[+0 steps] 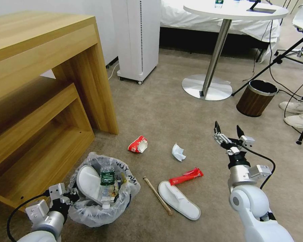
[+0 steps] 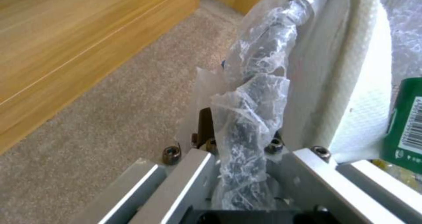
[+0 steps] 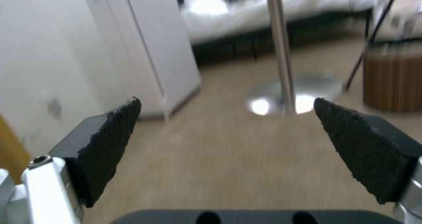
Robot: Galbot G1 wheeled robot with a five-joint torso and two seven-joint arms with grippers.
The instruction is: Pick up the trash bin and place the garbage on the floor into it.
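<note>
Your left gripper (image 1: pixel 69 196) is at the near left, clamped on the rim of the trash bin (image 1: pixel 101 215), with the bin's clear wrinkly bag bunched between its fingers. In the left wrist view, that pinched rim and plastic (image 2: pixel 250 118) run straight out from the gripper (image 2: pixel 239 151), the carpet lies to one side, and a white slipper (image 2: pixel 351 85) and a green bottle label (image 2: pixel 406 125) sit on the inner side. The bin sits just right of the wooden desk (image 1: pixel 40 84), near its lower shelf. Inside the bin you have a white slipper (image 1: pixel 89 183) and a clear bottle with a green label (image 1: pixel 107 183), standing roughly upright.

Your right gripper (image 1: pixel 229 131) is at the right, raised above the floor (image 1: pixel 178 111), its black fingers spread apart with nothing between them. The right wrist view shows the same wide gap between the two pads (image 3: pixel 110 145).

Litter on the beige carpet between the two arms: a red and white snack wrapper (image 1: pixel 138 144) beyond the bin, a white-blue paper scrap (image 1: pixel 178 152) to its right, a long red wrapper (image 1: pixel 186 176) nearer you, a second white slipper (image 1: pixel 179 200) just near of that wrapper, and a wooden stick (image 1: pixel 157 195) lying between the bin and that slipper.

Far right stands a brown wood-grain bin (image 1: pixel 256 98), beside the round table's metal base (image 1: pixel 207 87).
</note>
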